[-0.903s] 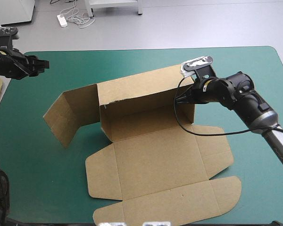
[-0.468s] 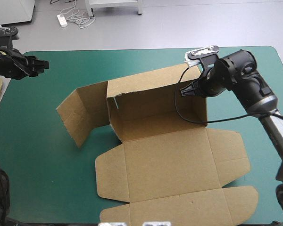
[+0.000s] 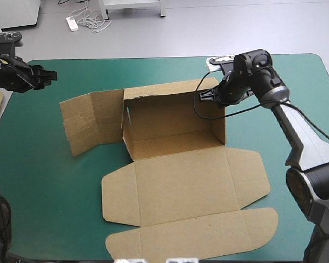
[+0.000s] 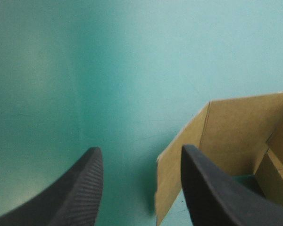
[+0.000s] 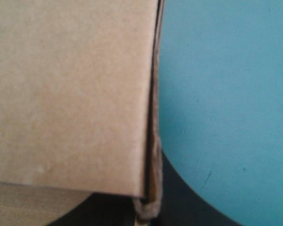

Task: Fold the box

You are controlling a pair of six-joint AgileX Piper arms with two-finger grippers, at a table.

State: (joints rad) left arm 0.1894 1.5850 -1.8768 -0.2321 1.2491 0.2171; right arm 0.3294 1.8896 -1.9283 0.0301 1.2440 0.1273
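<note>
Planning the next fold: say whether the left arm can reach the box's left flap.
Probably yes: the left end effector hangs open, only bare teal-green cover between it and the flap.

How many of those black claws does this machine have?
2. The left gripper hangs open over the table's far left corner; the right gripper is shut on the box's far right corner.

Bright, even light, with the box (image 3: 175,181) casting only a soft, faint shadow on the teal-green cover (image 3: 44,192).

Upright box (image 3: 175,175) walls block mid-table; far cover (image 3: 126,74) open.
</note>
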